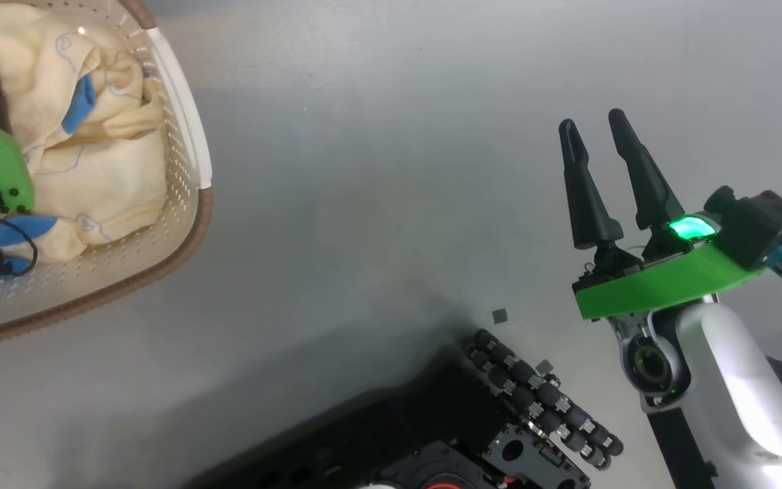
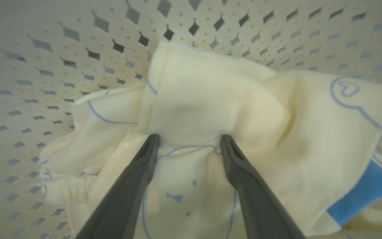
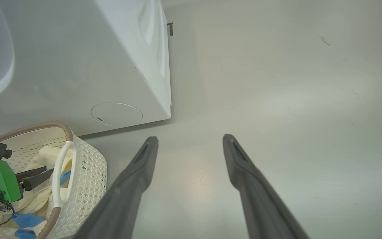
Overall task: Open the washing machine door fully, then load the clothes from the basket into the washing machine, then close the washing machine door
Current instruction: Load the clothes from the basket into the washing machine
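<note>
- The step in hand, as I judge it, is the loading, and more exactly the grasp of the clothes inside the basket.
- Your left gripper (image 2: 189,141) is down in the basket (image 1: 180,190). Its jaws stand apart, and both tips press on a raised fold of the clothes (image 2: 211,99), with the fold between them. Nothing is clamped yet.
- The clothes lie as a crumpled heap in the basket. In the right wrist view the basket stands on the floor (image 1: 391,170), just beside the white wall of the washer (image 3: 78,66).
- Your right gripper (image 1: 593,122) hangs over the floor, well apart from the basket. Its jaws are apart and hold nothing.
- I cannot tell from these views how the door stands, so please make sure it is fully open before you carry anything to the washer.
- The next move calls for closing the left jaws on the fold. The cloth is soft, so I think a shallow pinch may slip, and it is better to push the tips a little deeper first.
- After that, lift straight up until the hanging cloth is clear of the basket rim — only then turn toward the washer.
- One risk I see: the pieces look tangled, so a second piece may come up together with the first, or a trailing end may catch on the rim.
</note>
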Controlling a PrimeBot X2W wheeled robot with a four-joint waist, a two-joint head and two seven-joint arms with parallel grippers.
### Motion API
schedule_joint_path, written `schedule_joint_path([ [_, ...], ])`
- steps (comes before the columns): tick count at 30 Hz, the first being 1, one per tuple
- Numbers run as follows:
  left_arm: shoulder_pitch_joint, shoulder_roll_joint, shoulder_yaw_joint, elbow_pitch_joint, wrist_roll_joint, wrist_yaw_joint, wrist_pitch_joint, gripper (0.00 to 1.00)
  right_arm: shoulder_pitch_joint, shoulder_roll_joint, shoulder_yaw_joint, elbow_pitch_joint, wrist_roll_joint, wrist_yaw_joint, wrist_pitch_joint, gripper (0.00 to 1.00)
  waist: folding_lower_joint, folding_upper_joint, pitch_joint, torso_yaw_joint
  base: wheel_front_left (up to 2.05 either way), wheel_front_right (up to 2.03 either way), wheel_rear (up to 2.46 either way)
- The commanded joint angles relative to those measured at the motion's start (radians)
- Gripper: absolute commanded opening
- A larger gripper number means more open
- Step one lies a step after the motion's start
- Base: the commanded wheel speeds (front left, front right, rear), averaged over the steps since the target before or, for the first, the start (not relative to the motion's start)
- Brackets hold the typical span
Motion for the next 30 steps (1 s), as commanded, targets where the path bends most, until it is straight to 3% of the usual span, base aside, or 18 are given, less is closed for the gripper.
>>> schedule_joint_path([
  [1,0.011,0.039,0.003,-0.005,0.008,0.009,-0.001,1.00,0.036,-0.004,0.005,-0.028,0.005,-0.003,-0.010,1.00,0.0000,0.0000,0.003,0.004,0.00,0.00,0.00],
  [2,0.009,0.039,0.000,-0.004,0.009,0.011,0.000,1.00,0.038,-0.004,0.001,-0.030,0.005,-0.003,-0.010,1.00,0.0000,0.0000,0.005,0.005,0.00,0.00,0.00],
  [5,0.001,0.035,-0.009,-0.003,0.011,0.016,-0.001,0.69,0.042,-0.004,-0.009,-0.037,0.004,-0.003,-0.010,1.00,0.0000,0.0000,0.011,0.011,0.00,0.00,0.00],
  [7,-0.003,0.030,-0.013,-0.002,0.010,0.019,-0.004,0.67,0.044,-0.004,-0.016,-0.040,0.003,-0.003,-0.010,1.00,0.0000,0.0000,0.014,0.015,0.00,0.00,0.00],
  [9,-0.003,0.026,-0.017,-0.002,0.009,0.022,-0.008,0.51,0.047,-0.004,-0.024,-0.043,0.000,-0.003,-0.010,1.00,0.0000,0.0000,0.016,0.019,0.00,0.00,0.00],
  [13,-0.001,0.022,-0.023,0.000,0.005,0.023,-0.011,0.45,0.053,-0.004,-0.038,-0.050,-0.006,-0.003,-0.010,1.00,0.0000,0.0000,0.021,0.026,0.00,0.00,0.00],
  [15,-0.003,0.018,-0.024,0.001,0.001,0.024,-0.012,0.37,0.055,-0.004,-0.042,-0.051,-0.009,-0.003,-0.010,1.00,0.0000,0.0000,0.023,0.031,0.00,0.00,0.00],
  [16,-0.004,0.015,-0.025,0.001,-0.001,0.025,-0.013,0.22,0.055,-0.004,-0.044,-0.051,-0.010,-0.003,-0.010,1.00,0.0000,0.0000,0.023,0.033,0.00,0.00,0.00],
  [17,-0.004,0.015,-0.025,0.001,-0.001,0.025,-0.013,0.22,0.055,-0.004,-0.044,-0.051,-0.010,-0.003,-0.010,1.00,0.0000,0.0000,0.023,0.033,0.00,0.00,0.00],
  [18,-0.004,0.013,-0.026,0.001,-0.002,0.025,-0.016,0.00,0.054,-0.005,-0.046,-0.050,-0.011,-0.003,-0.010,1.00,0.0000,0.0000,0.024,0.035,0.00,0.00,0.00],
  [24,0.010,-0.003,-0.024,0.002,-0.020,0.022,-0.046,0.00,0.033,-0.012,-0.043,-0.044,-0.014,-0.003,-0.010,1.00,0.0000,0.0000,0.010,0.053,0.00,0.00,0.00],
  [30,0.055,-0.057,-0.013,-0.024,-0.051,0.011,-0.091,0.00,0.038,-0.034,-0.065,-0.048,-0.025,-0.003,-0.010,1.00,0.0000,0.0000,-0.048,0.121,0.00,0.00,0.00],
])
